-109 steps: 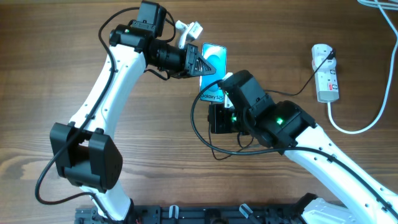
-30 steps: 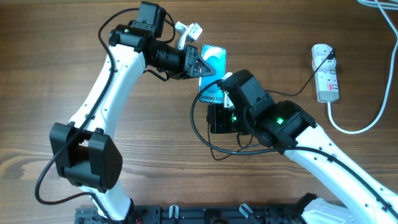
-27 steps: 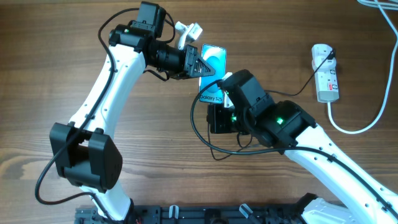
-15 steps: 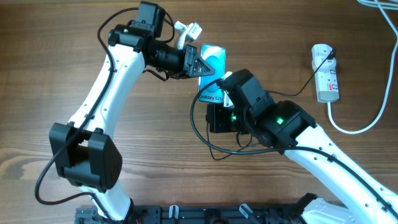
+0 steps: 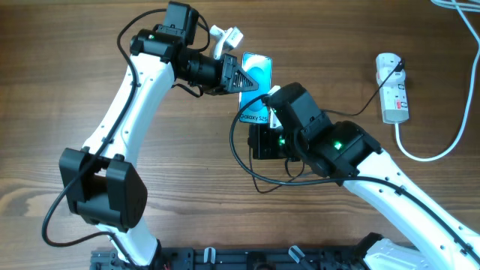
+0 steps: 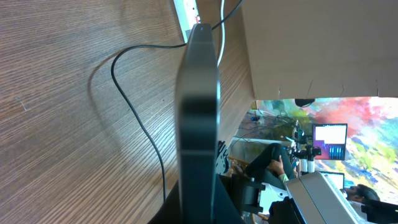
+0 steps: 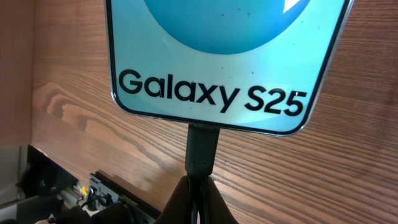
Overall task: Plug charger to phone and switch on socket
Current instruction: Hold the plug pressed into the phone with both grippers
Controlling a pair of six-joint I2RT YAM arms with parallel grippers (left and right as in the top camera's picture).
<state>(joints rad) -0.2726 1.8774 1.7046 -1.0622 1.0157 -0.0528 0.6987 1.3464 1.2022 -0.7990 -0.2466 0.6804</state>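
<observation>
Closest in, on the right wrist view, the right claw (image 7: 198,190) is pinched nearly closed on the charger (image 7: 202,149), a long thin black cable ending in a small dark connector tip. That tip points straight up at the phone (image 7: 211,93), a flat rectangular smartphone with a cyan-teal screen and a white strip reading "Galaxy S25". The tip touches the middle of the short edge at the text end, so it's lined up with the phone's long axis, which runs directly away from this claw; can't tell if it's actually seated in the port, looks like the push-in step to me.

Next out, the left claw (image 5: 241,79) is clamped on the phone's long side near the far end, holding it steady; the phone is held up in the air, well above the brown wood-grain counter (image 5: 60,75).

Furthest off is the socket (image 5: 393,94), a white oblong power strip with red markings and a thick white cord (image 5: 442,146); it's well apart at the right edge, so the right arm is clearly the nearer one for the switch.
</observation>
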